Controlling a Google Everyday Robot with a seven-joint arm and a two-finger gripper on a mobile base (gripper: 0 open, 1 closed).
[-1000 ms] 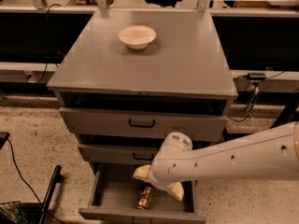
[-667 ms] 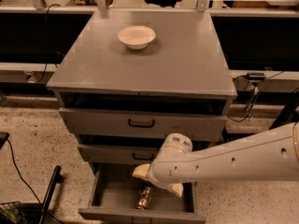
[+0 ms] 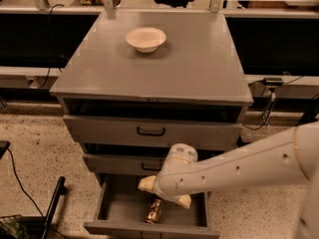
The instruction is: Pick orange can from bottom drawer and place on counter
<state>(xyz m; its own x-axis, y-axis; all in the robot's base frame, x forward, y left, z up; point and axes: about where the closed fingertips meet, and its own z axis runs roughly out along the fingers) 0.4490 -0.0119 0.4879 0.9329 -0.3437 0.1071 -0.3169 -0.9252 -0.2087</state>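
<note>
**Can on the drawer floor, tool open above it**

The orange can (image 3: 153, 210) lies on its side on the floor of the bottom drawer (image 3: 115, 208), which is pulled out. It sits just below the tool (image 3: 164, 194) and slightly to the near side of it. The tool hangs inside the drawer opening with its two cream fingers (image 3: 145, 183) spread apart and nothing held between them. Whether either finger touches the can cannot be told.

The white arm (image 3: 239, 166) runs off from the tool to the right edge of the view. Directly above the tool are the two upper drawers: the middle drawer (image 3: 112, 162), partly hidden by the arm, and the top drawer (image 3: 149, 131) with its black handle. Higher still, well away from the tool, is the grey counter (image 3: 194, 68). A white bowl (image 3: 145, 38) stands on its far part, and the can is not up there.
</note>
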